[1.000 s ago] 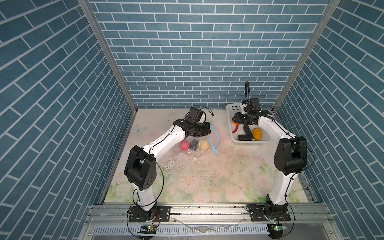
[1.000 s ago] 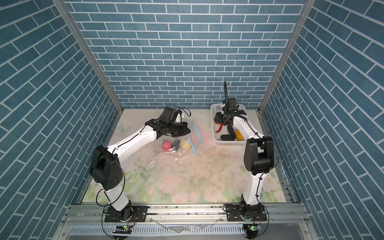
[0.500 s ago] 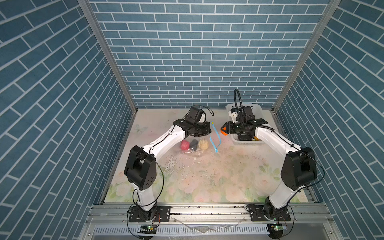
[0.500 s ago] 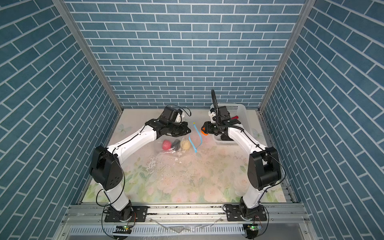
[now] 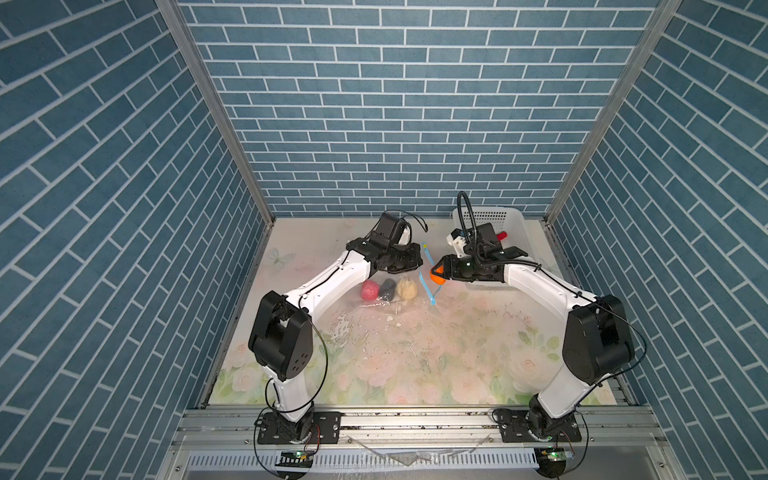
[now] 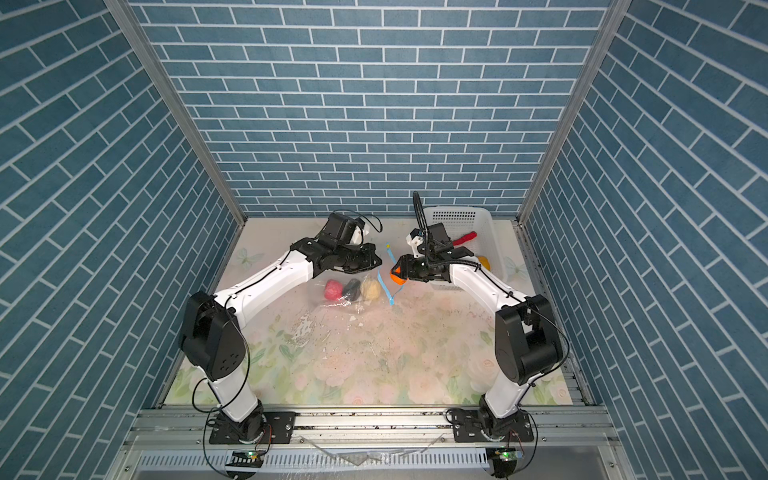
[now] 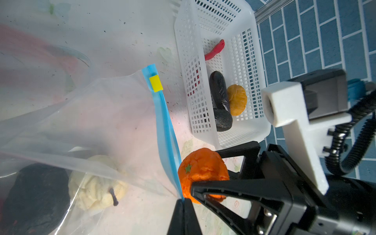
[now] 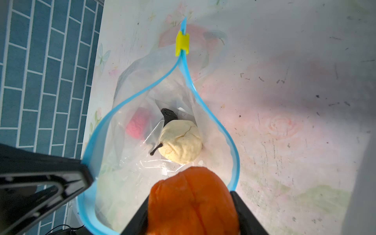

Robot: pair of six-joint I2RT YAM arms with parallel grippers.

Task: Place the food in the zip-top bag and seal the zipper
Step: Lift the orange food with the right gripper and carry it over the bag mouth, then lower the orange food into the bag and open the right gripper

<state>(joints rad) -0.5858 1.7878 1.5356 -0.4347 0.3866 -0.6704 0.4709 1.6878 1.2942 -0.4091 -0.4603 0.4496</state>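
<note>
The clear zip-top bag (image 5: pixel 376 309) lies on the mat with its mouth held apart. Pink (image 8: pixel 136 126), black (image 8: pixel 168 115) and cream (image 8: pixel 181 142) food lie inside it. My left gripper (image 7: pixel 183 201) is shut on one lip of the light-blue zipper (image 7: pixel 162 114), lifting it; the yellow slider (image 8: pixel 182 43) sits at the zipper's far end. My right gripper (image 8: pixel 193 203) is shut on an orange food lump (image 7: pixel 201 168) and holds it right at the bag's mouth, just above the lower lip. In both top views the two grippers, left (image 5: pixel 409 266) and right (image 6: pixel 397 274), nearly meet.
A white perforated basket (image 7: pixel 250 61) stands at the back right, behind my right arm. It holds a red chili (image 7: pixel 215 49), a dark eggplant (image 7: pixel 219 97) and a yellow-brown lump (image 7: pixel 237 99). Blue brick walls close in three sides.
My right gripper has come out of the basket and swung left with the orange lump, up to the bag's mouth. The left arm and the bag have stayed put.
</note>
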